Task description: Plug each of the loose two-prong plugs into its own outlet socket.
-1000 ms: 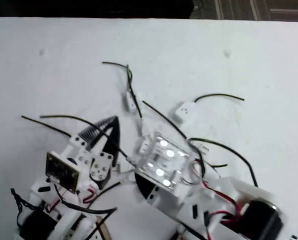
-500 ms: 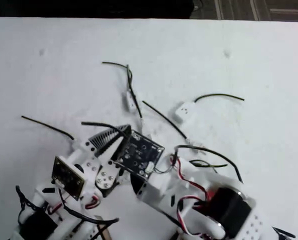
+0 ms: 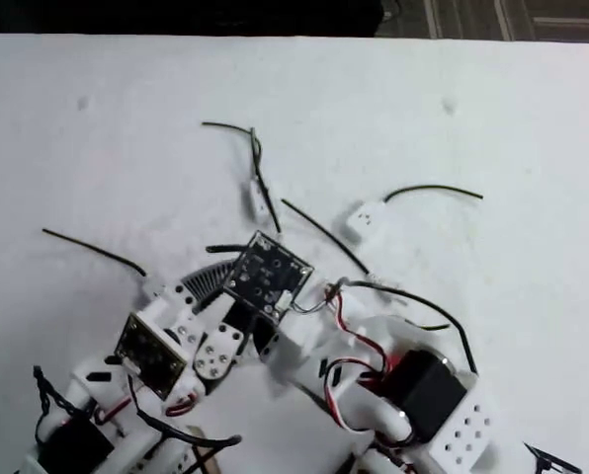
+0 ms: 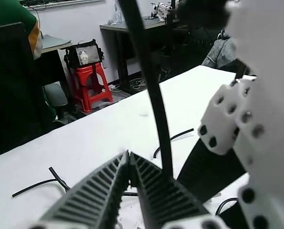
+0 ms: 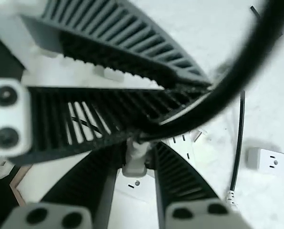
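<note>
My left gripper (image 4: 129,157) is shut, with a black cable (image 4: 154,95) rising from its ribbed grey fingers (image 3: 204,276). Right against it, my right gripper (image 5: 134,149) is closed around a small white plug (image 5: 134,162) at the cable's end. From above, the right wrist's camera board (image 3: 265,272) covers that spot. A white outlet socket (image 3: 367,219) (image 5: 270,161) lies further back on the table with its own black lead. Another white plug (image 3: 256,200) lies on a curled cable, and a third cable (image 3: 324,237) ends in a plug (image 3: 378,283).
A loose black cable (image 3: 92,247) lies to the left on the white table (image 3: 126,128). Both arm bases crowd the near edge, the right arm's motor block (image 3: 423,395) among red and black wires. The far half of the table is open.
The right arm swung left and its wrist turned, bringing its gripper onto the left gripper's tip. The left gripper shifted slightly right and nearer with the cable.
</note>
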